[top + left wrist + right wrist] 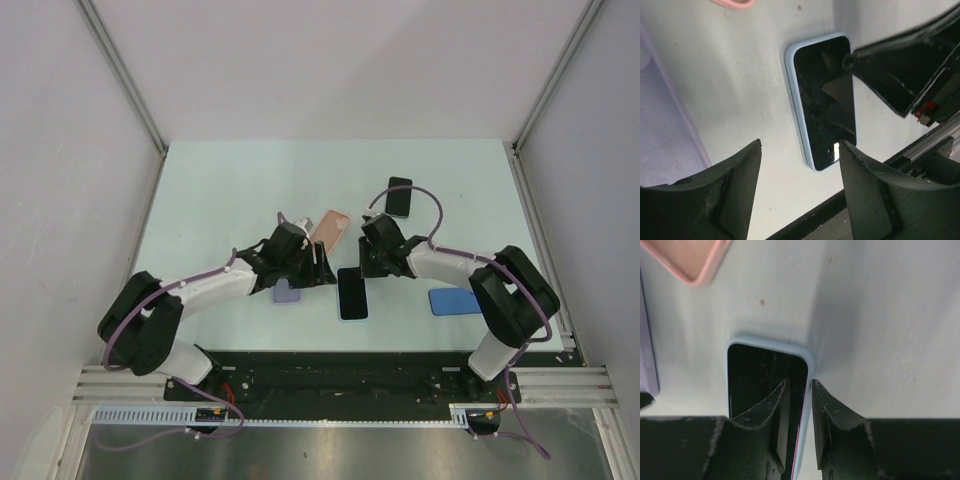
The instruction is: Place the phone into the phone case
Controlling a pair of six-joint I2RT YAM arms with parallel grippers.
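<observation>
The phone (352,293), dark screen up, lies flat on the table inside a light blue phone case (792,100). The case rim (770,342) frames the screen (755,375) on all visible sides. My right gripper (799,382) stands over the phone's far right edge. Its jaws are narrowly apart and straddle the case's rim, one finger over the screen and the other outside the case. That gripper's dark finger (890,65) reaches the phone's far corner in the left wrist view. My left gripper (800,145) hangs open just left of the phone, with table and part of the cased phone showing between its fingers in the left wrist view.
A pink case (330,228) lies behind the grippers and a purple case (287,291) sits under the left arm. A second black phone (399,197) lies farther back. A blue case (454,300) rests at the right. The table's near edge and rail (935,145) run close by.
</observation>
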